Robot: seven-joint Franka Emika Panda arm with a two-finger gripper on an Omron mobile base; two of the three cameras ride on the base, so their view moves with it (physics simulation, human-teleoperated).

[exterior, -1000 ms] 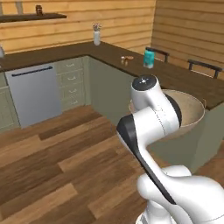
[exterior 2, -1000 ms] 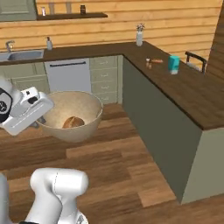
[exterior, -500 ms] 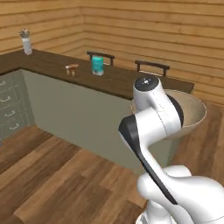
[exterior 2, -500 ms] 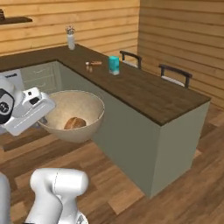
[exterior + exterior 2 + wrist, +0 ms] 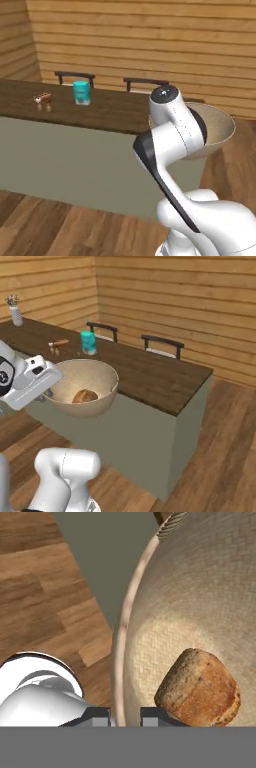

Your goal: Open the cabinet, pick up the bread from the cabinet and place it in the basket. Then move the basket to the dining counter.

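Observation:
My gripper [image 5: 125, 714] is shut on the near rim of the round tan basket [image 5: 200, 602], one finger inside and one outside. The basket [image 5: 85, 387] hangs in the air in front of the dining counter [image 5: 150, 373], its rim about level with the top. A golden-brown piece of bread [image 5: 198, 689] lies on the basket's bottom, and the right base view shows the bread [image 5: 85, 396] too. In the left base view the basket [image 5: 220, 127] juts out from behind my arm, beside the dark wood counter [image 5: 115, 107]. The cabinet is out of view.
On the counter stand a teal cup [image 5: 89, 342], a small brown item [image 5: 58, 343] and, far left, a vase [image 5: 15, 311]. Two dark chairs [image 5: 162, 341] [image 5: 102, 327] stand behind it against the plank wall. Wood floor [image 5: 220, 456] lies open to the right of the counter's end.
The whole picture has swung: the base has turned, the kitchen units have slid out of view and the dining counter is now straight ahead and closer. The basket stays in my gripper.

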